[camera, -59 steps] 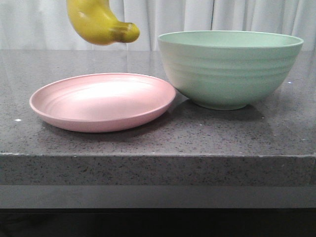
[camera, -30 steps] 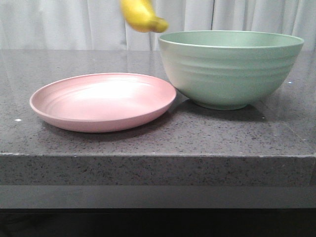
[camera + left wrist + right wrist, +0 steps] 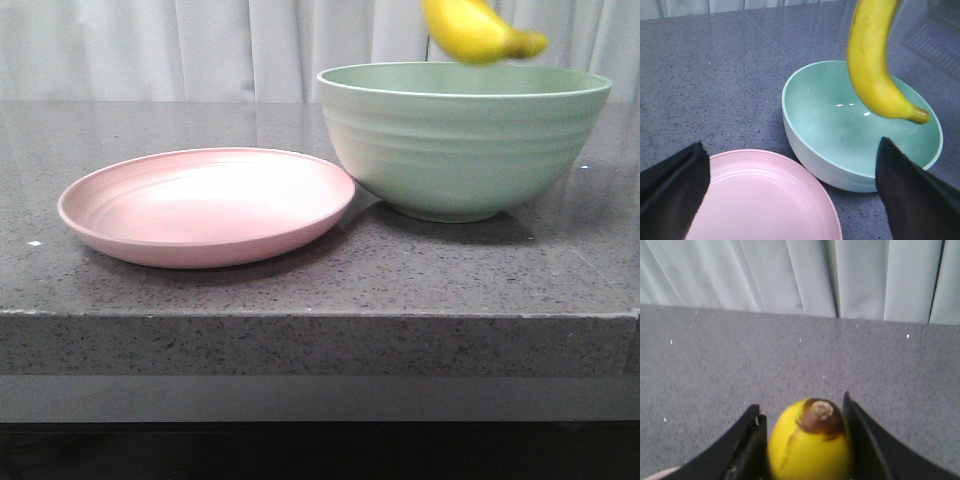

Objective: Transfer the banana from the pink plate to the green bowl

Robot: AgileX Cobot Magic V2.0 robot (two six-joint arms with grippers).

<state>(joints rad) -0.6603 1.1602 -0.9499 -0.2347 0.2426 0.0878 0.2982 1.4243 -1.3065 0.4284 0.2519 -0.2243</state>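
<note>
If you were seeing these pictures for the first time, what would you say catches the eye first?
The bright yellow banana hangs in the air above the green bowl, gripped at one end by the right claw. The pale mint bowl stands on the dark speckled counter, close beside the bare pink plate on its left. The left claw hovers open over both dishes.

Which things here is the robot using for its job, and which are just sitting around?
For the job:
- banana, held over the bowl by the right gripper
- green bowl, where it goes
- pink plate, where it came from, now bare

Just there:
- left gripper, open and holding nothing
- grey speckled table
- pale curtain behind
</note>
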